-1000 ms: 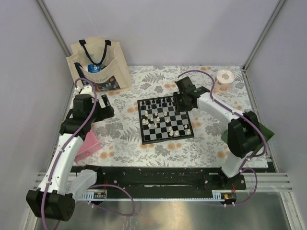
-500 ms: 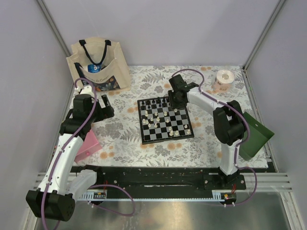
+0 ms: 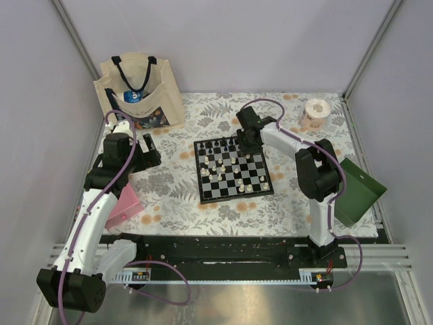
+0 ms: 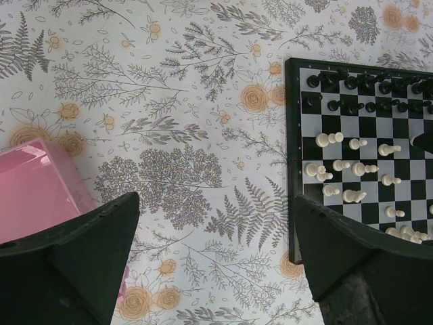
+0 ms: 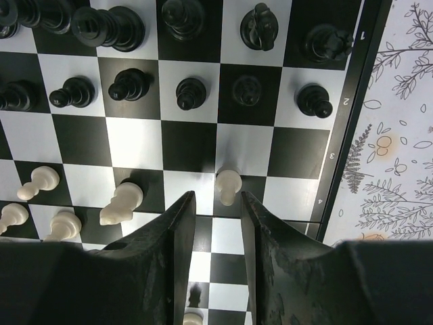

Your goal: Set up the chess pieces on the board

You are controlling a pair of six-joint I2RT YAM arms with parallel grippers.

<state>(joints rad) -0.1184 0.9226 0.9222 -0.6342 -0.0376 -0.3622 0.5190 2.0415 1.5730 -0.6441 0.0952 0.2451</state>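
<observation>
The board (image 3: 235, 198) lies in the middle of the flowered cloth. Black chess pieces (image 5: 191, 93) stand in two rows along its far side, and white ones (image 3: 220, 169) are scattered over the middle squares. My right gripper (image 3: 242, 140) hovers over the far part of the board. In the right wrist view its jaws (image 5: 216, 202) stand narrowly open, with a white pawn (image 5: 229, 184) just at the fingertips and untouched. My left gripper (image 4: 216, 203) is wide open and empty over the cloth, left of the board's edge (image 4: 292, 169).
A pink box (image 3: 122, 206) lies near the left arm, also seen as the pink box (image 4: 34, 189) by the left finger. A tote bag (image 3: 139, 91) stands at the back left, a tape roll (image 3: 316, 110) at the back right, a green tray (image 3: 358, 193) at the right.
The right gripper has come down lower over the far part of the board. The left arm has not moved.
</observation>
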